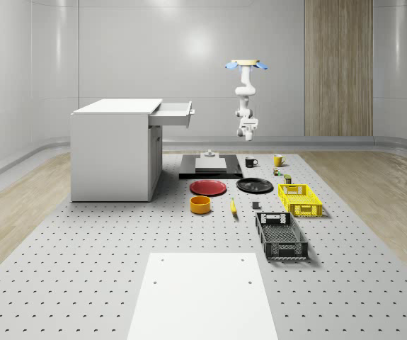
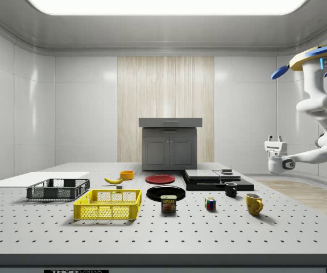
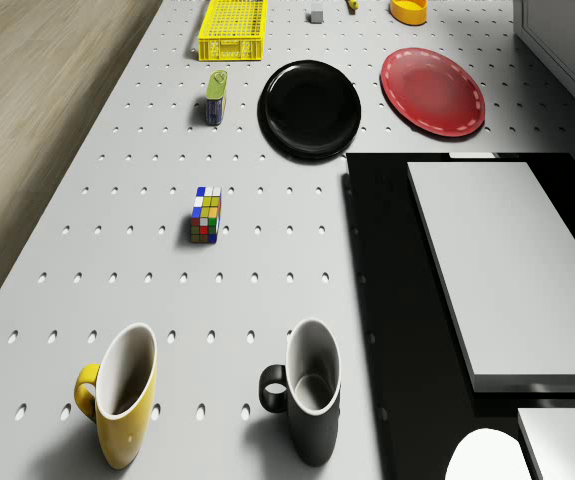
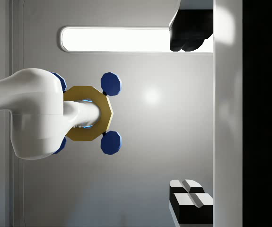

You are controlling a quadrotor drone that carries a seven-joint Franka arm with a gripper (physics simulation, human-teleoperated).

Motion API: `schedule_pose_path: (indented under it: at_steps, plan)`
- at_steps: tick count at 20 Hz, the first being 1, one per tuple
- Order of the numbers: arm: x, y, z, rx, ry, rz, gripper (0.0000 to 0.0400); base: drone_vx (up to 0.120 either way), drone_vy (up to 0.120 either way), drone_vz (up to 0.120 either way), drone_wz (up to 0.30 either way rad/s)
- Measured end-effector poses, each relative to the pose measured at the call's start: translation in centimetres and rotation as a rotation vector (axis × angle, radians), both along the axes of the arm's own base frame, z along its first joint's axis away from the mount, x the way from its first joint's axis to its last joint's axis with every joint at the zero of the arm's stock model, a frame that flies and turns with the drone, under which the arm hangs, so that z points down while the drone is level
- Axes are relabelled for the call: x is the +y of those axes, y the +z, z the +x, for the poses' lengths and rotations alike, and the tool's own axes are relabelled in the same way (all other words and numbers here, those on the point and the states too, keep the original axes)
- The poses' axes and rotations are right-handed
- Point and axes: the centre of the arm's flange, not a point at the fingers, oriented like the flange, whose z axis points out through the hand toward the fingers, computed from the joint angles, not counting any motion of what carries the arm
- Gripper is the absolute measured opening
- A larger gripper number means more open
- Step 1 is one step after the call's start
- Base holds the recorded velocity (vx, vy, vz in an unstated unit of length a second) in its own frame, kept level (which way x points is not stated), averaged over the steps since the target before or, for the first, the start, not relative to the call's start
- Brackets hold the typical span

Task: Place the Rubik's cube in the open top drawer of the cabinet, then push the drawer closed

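Tool (image 2: 275, 138) points upward at the end of the bent arm, carries nothing, hangs well above the bench (image 2: 152, 233); finger gap cannot be told. Drone (image 1: 246, 64) hovers high over the bench's far edge, at about 2 o'clock from the cabinet (image 1: 115, 152) in the whole-scene view. Rubik's cube (image 3: 206, 215) sits on the bench near the black mug (image 3: 307, 395) and yellow mug (image 3: 122, 395); top drawer (image 1: 171, 113) stands open.
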Motion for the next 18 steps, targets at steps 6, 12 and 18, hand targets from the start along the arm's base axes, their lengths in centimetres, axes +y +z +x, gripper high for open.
schedule_pose_path:
  at_steps: [6,12,18]
  plan:
    - [0.0,0.25,-0.02,-0.005,0.0,0.0,0.04,0.12,0.12,0.0,0.0]
    - [0.01,0.31,-0.06,-0.009,0.0,-0.001,0.04,0.12,0.12,0.0,0.0]
    - [0.02,0.32,-0.1,-0.014,0.0,-0.002,0.04,0.12,0.12,0.0,0.0]
